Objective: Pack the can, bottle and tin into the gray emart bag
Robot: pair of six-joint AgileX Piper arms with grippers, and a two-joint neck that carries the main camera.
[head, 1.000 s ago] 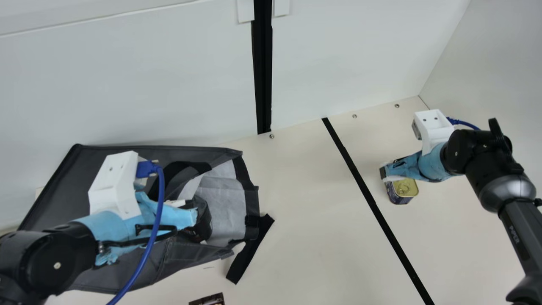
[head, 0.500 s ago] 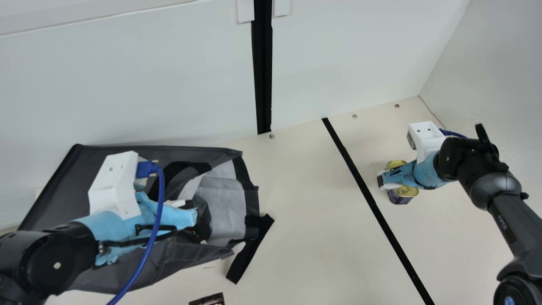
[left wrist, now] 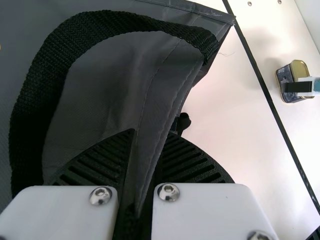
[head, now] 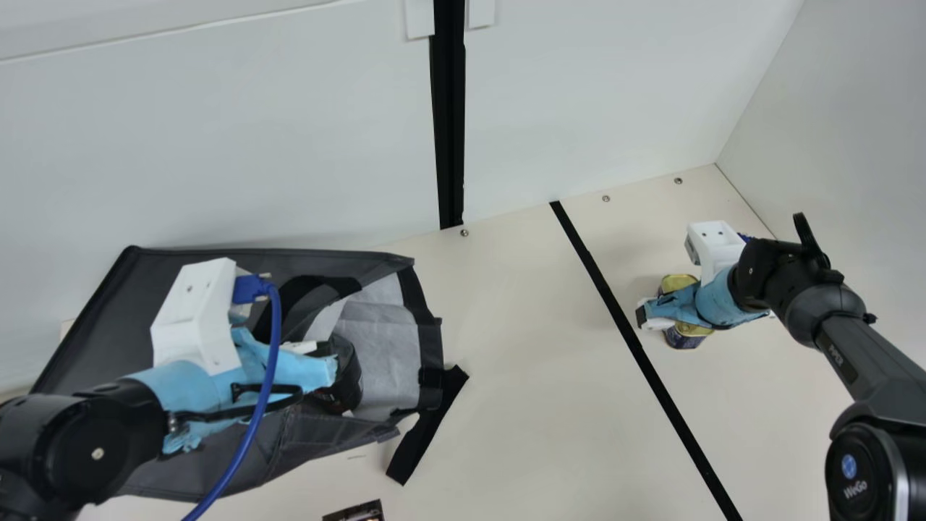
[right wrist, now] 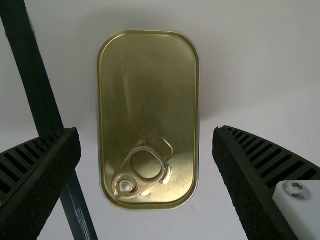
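So the cream table (head: 521, 325) has the gray emart bag (head: 94, 318) lying on my left side, mouth facing the black stripe (head: 636, 347) that runs across the tabletop. Left hand (head: 333, 370) is clamped on a fold of the bag's fabric, right by its black strap (left wrist: 57, 55). Over past the stripe, the right hand (head: 642, 318) hovers above the tin, fingers spread wide, gap on either side. Some dark item (head: 350, 365) sits in the bag's mouth, too hidden to call. The tin (right wrist: 148, 90) rests flat on the table, gold lid up, pull tab (right wrist: 145, 167) near one end.
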